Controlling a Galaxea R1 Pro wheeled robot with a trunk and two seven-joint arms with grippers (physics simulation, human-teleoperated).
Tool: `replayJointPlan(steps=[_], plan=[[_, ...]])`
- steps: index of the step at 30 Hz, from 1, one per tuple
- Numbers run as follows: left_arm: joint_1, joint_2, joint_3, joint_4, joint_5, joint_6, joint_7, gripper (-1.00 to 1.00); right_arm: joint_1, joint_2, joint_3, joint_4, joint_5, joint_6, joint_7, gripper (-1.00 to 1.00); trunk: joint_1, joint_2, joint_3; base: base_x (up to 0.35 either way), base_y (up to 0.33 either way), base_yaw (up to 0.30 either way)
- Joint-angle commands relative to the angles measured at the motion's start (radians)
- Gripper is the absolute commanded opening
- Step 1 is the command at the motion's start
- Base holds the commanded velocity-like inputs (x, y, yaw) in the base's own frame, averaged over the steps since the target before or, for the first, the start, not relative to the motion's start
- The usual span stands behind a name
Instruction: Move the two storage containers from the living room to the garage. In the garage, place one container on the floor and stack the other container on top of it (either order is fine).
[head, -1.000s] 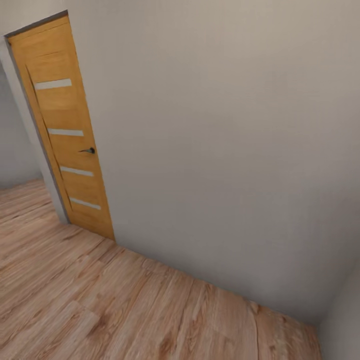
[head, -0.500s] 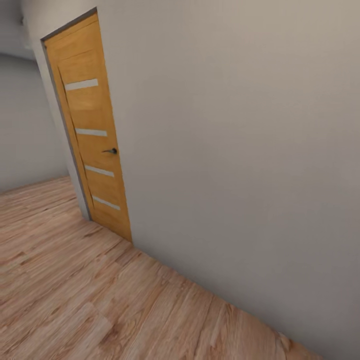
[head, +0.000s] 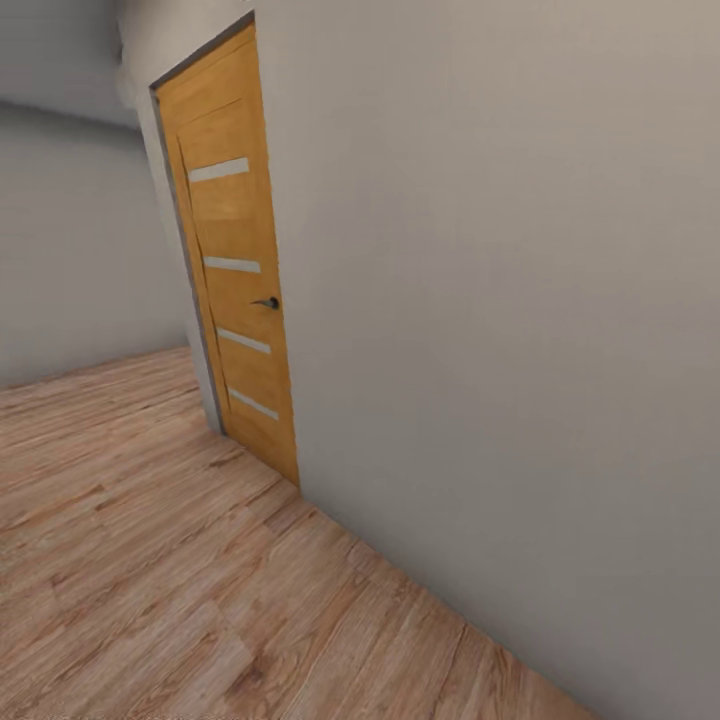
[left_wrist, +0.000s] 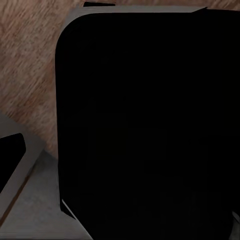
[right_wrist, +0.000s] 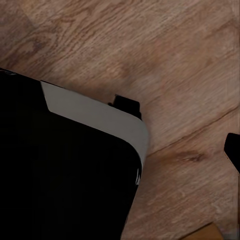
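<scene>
The two storage containers are out of view, and so are the garage and its concrete floor. The head view looks down at a light wood plank floor (head: 150, 560) running along a plain beige wall (head: 500, 300). In the left wrist view a black, grey-edged part of my own body (left_wrist: 145, 125) sits over the planks. The right wrist view has the same black body (right_wrist: 60, 170) above wood flooring (right_wrist: 165, 50).
An orange-brown wooden door (head: 235, 260) with pale horizontal strips and a dark handle (head: 268, 302) stands shut in the wall at the upper left. Past it the plank floor runs on to the left toward another pale wall (head: 80, 250).
The whole head picture has shifted: the door now sits further right and more of the room to its left shows, so the camera has turned. Nothing in the room moved.
</scene>
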Motion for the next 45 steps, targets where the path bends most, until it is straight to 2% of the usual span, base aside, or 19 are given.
replayJointPlan(steps=[1,11,36,45], plan=[[0.0,0.0,0.0,0.0,0.006,-0.001,0.0,1.0,-0.001,-0.001,0.007,0.003,-0.011,-0.007,0.005,1.0,0.0,0.0,-0.001,0.007,0.0,0.277],[0.0,0.0,0.001,-0.001,0.005,-0.001,0.001,1.0,-0.001,-0.013,0.007,0.003,-0.012,-0.006,0.006,1.0,0.0,0.0,-0.001,0.001,0.0,0.277],[-0.001,-0.002,0.001,-0.002,0.004,-0.001,0.0,1.0,-0.001,-0.012,0.008,0.003,-0.012,-0.006,0.006,1.0,0.0,0.0,-0.001,0.001,0.0,0.276],[0.0,-0.002,0.001,-0.002,0.004,0.0,-0.001,1.0,-0.001,-0.014,0.015,0.003,0.0,-0.006,0.006,1.0,0.0,0.0,-0.001,0.239,0.0,0.065]])
